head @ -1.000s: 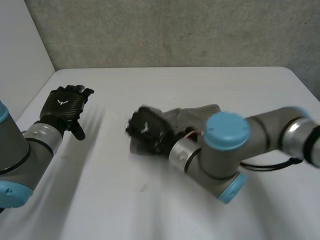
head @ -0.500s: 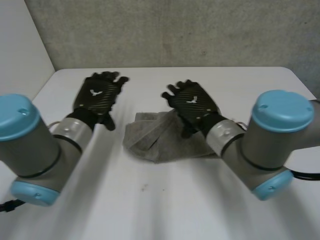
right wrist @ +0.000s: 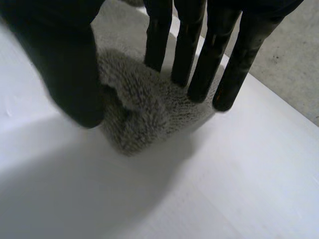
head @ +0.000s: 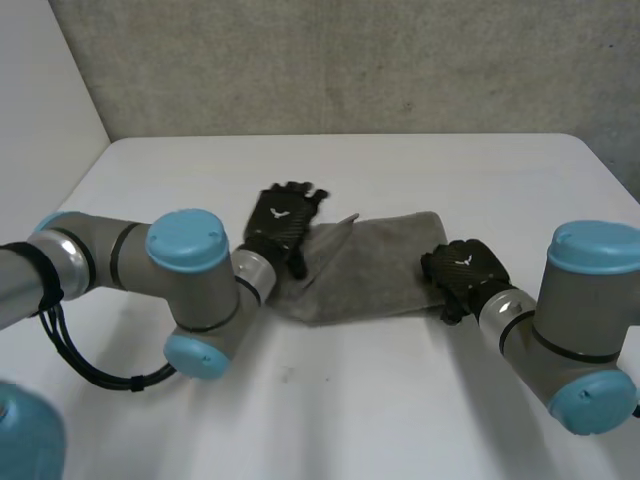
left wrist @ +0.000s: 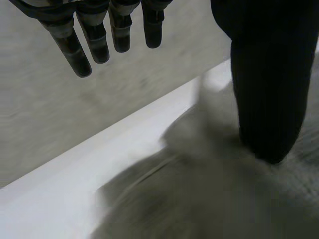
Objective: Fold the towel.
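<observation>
Moved since earlier: both hands brought down to towel (head: pixel 372 268) at middle of table (head: pixel 400 410); left hand (head: pixel 283 218) relaxed, thumb on left end; right hand (head: pixel 463 270) pinching right end. Fold judged about to begin.

One towel (head: pixel 385 265), one table (head: pixel 380 410), one left hand (head: pixel 283 222), one right hand (head: pixel 462 272)

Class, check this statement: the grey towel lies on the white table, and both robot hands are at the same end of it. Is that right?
Not quite. The grey towel does lie on the white table, but the hands are at opposite ends: the left hand at one end, the right hand at the other. The head view shows it.
</observation>
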Action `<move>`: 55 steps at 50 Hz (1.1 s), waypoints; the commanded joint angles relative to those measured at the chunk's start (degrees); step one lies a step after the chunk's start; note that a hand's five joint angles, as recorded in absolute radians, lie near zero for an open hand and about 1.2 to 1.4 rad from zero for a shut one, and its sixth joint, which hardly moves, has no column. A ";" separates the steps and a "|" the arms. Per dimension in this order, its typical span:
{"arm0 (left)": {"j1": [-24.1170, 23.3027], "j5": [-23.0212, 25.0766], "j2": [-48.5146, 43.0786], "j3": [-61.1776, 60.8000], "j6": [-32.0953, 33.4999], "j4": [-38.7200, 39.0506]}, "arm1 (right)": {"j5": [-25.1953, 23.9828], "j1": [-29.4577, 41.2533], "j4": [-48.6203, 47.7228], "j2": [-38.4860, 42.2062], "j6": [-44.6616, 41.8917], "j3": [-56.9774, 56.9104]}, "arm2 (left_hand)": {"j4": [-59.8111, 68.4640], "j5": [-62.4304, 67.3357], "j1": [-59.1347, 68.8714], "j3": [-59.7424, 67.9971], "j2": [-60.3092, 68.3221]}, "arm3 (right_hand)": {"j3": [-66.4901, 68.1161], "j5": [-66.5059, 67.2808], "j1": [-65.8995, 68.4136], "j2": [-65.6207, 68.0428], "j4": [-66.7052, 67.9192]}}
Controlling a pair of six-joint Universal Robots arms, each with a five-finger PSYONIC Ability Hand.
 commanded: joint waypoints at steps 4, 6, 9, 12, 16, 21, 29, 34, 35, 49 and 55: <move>2.79 -8.61 -0.69 -1.00 9.03 -2.11 | 0.95 -1.19 -6.37 0.80 -10.17 -0.34 | 1.21 0.86 1.26 1.17 1.19 | 38.71 39.78 44.67 37.69 38.66; 2.71 -9.67 1.67 -4.59 9.73 -2.89 | 2.26 -0.75 -7.60 -0.42 -17.60 -1.13 | 0.87 0.53 0.93 0.83 0.85 | 38.71 39.78 44.67 37.69 38.66; 2.53 -9.67 3.79 -6.89 9.56 -2.99 | 2.62 -0.57 -7.86 -1.75 -21.33 -2.10 | 0.70 0.36 0.76 0.66 0.68 | 38.71 39.78 44.67 37.69 38.66; 1.83 -9.23 8.01 -11.99 9.38 -2.55 | 3.32 0.04 -7.95 -2.89 -27.57 -5.70 | 0.54 0.19 0.59 0.49 0.51 | 38.71 39.78 44.67 37.69 38.66; 1.30 -8.97 14.23 -16.90 9.20 -2.28 | 2.01 7.83 -7.86 -1.32 -31.43 -12.62 | 0.20 -0.15 0.25 0.16 0.18 | 38.71 39.78 44.67 37.69 38.66; 2.08 -9.23 19.25 -19.72 7.89 -2.28 | -2.90 15.23 -6.29 4.65 -31.88 -19.83 | 0.20 -0.15 0.25 0.16 0.18 | 38.71 39.78 44.67 37.69 38.66; 8.14 -8.97 24.35 -24.38 3.41 -2.81 | -15.65 21.30 -0.06 14.15 -33.01 -21.79 | -0.14 -0.48 -0.08 -0.18 -0.16 | 38.71 39.78 44.67 37.69 38.66; 9.21 -8.79 24.98 -26.14 2.35 -2.81 | -17.07 21.67 2.16 14.87 -33.55 -21.52 | -0.14 -0.48 -0.08 -0.18 -0.16 | 38.71 39.78 44.67 37.69 38.66; 9.21 -8.53 24.98 -26.32 2.35 -2.81 | -17.16 21.58 2.33 13.91 -32.85 -21.52 | -0.47 -0.82 -0.42 -0.51 -0.49 | 30.11 31.18 36.07 29.09 30.06; 4.47 -4.66 24.80 -20.00 -3.35 -2.28 | -11.71 13.86 2.77 -1.38 8.14 -19.24 | -0.14 -0.48 -0.08 -0.18 -0.16 | -31.29 -30.22 -25.33 -32.31 -31.34; 1.66 -3.79 23.40 -15.43 -9.50 -2.98 | -12.15 9.11 7.50 -1.31 24.96 -19.76 | 0.70 0.36 0.76 0.66 0.68 | -31.29 -30.22 -25.33 -32.31 -31.34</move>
